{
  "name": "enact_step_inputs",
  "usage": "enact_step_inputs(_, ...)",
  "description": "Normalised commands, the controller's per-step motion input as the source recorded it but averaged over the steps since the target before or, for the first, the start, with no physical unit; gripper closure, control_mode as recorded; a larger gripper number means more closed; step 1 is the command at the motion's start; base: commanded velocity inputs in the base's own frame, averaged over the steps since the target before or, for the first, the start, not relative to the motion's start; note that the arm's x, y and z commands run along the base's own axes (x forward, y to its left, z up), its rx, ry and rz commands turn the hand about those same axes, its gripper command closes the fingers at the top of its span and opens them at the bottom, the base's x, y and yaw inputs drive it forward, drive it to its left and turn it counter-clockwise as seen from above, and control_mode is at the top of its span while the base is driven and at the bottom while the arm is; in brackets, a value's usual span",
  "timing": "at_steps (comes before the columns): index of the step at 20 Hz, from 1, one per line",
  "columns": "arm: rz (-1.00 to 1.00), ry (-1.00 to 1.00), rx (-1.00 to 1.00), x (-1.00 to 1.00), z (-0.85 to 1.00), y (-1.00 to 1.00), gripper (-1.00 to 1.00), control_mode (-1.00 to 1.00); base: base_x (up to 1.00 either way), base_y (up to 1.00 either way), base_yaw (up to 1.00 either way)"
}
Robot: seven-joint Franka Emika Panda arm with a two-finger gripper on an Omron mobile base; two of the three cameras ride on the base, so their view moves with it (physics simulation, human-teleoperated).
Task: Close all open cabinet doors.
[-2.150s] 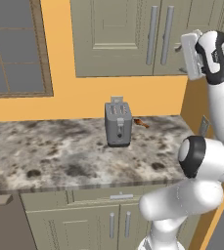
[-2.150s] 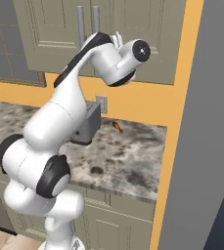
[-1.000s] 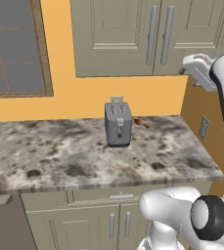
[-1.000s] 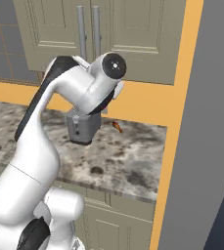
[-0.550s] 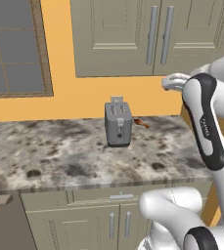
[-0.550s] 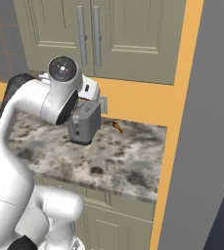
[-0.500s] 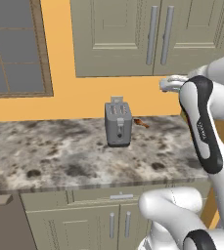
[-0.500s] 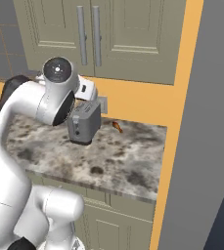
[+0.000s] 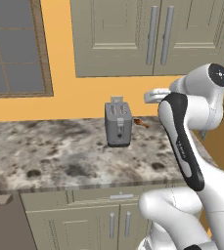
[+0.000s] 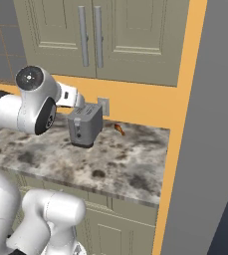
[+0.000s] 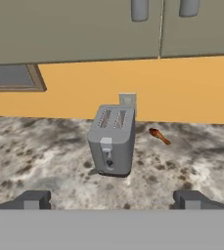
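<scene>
Two tall grey-beige cabinet doors hang above the counter, the left door and the right door, each with a long silver bar handle. Both lie flush with the cabinet front, as the right base view also shows for the left door and the right door. Their lower edges cross the top of the hand view. My gripper is open, its tips wide apart with nothing between them, hovering over the counter and facing the toaster. The hand sits well below the doors.
A grey toaster stands on the speckled stone counter, with a small orange-brown object to its right. A wall outlet is behind it. A window is at the left, a tall dark grey panel at the right.
The arm has swung down from up beside the right cabinet door to a low pose over the counter. The hand now faces the toaster. The doors have not moved.
</scene>
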Motion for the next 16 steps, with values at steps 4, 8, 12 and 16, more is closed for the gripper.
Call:
enact_step_inputs(4, 0.0, 0.0, 0.0, 0.0, 0.0, 0.0, -1.0, -1.0, 0.0, 0.0, 0.0)
enact_step_inputs(8, 0.0, 0.0, 0.0, 0.0, 0.0, 0.0, -1.0, -1.0, 0.0, 0.0, 0.0)
enact_step_inputs(12, 0.0, 0.0, 0.0, 0.0, 0.0, 0.0, -1.0, -1.0, 0.0, 0.0, 0.0)
enact_step_inputs(16, 0.0, 0.0, 0.0, 0.0, 0.0, 0.0, -1.0, -1.0, 0.0, 0.0, 0.0)
